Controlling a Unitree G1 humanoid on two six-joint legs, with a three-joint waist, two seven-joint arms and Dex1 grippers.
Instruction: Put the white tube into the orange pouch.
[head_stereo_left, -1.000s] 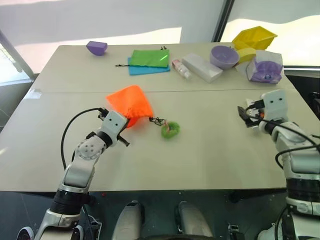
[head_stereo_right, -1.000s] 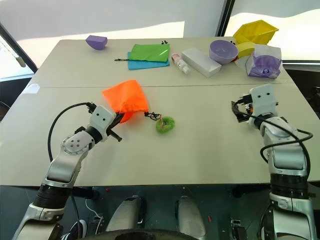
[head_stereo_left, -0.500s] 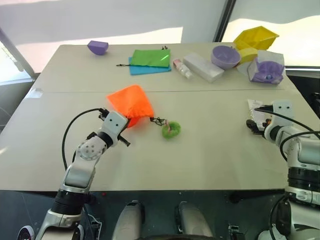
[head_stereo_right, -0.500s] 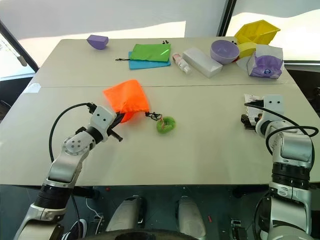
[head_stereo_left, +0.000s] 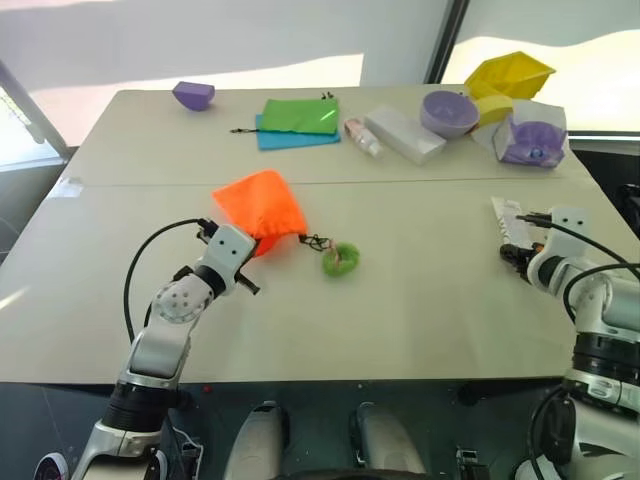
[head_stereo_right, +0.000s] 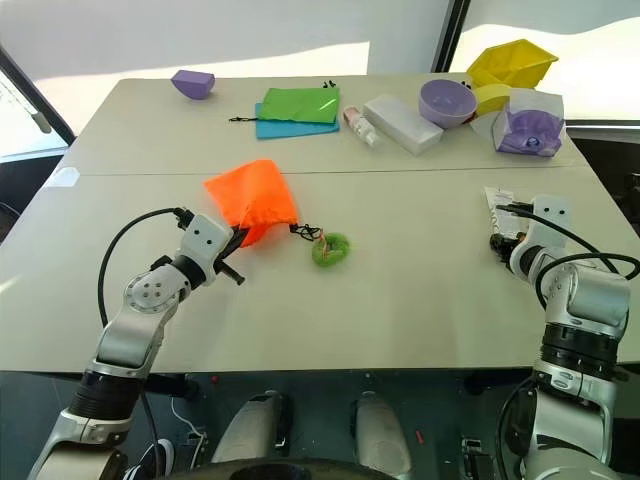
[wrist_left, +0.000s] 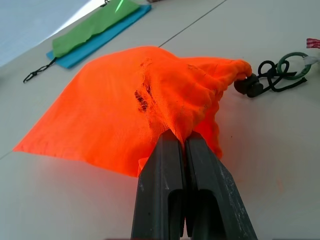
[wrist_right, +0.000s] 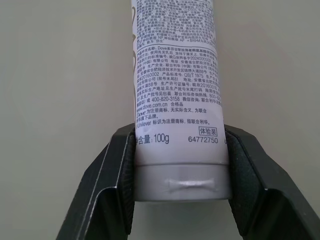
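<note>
The flat white plastic squeeze tube with small printed text (wrist_right: 175, 90) runs off the edge of the right wrist view, so its crimped end is cut off; the right gripper's black fingers (wrist_right: 107, 185) cover both sides of its cap end. The left gripper's closed black fingers (wrist_left: 165, 190) hide the pinched fold of the bright neon-orange fabric drawstring pouch (wrist_left: 120, 110). The small green fuzzy ball (wrist_left: 300, 57) is out of that view.

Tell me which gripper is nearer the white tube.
Right. The right gripper has its fingers on either side of the white tube at its cap end, on the table's right side. The left gripper is far across the table, pinching the orange pouch.
</note>
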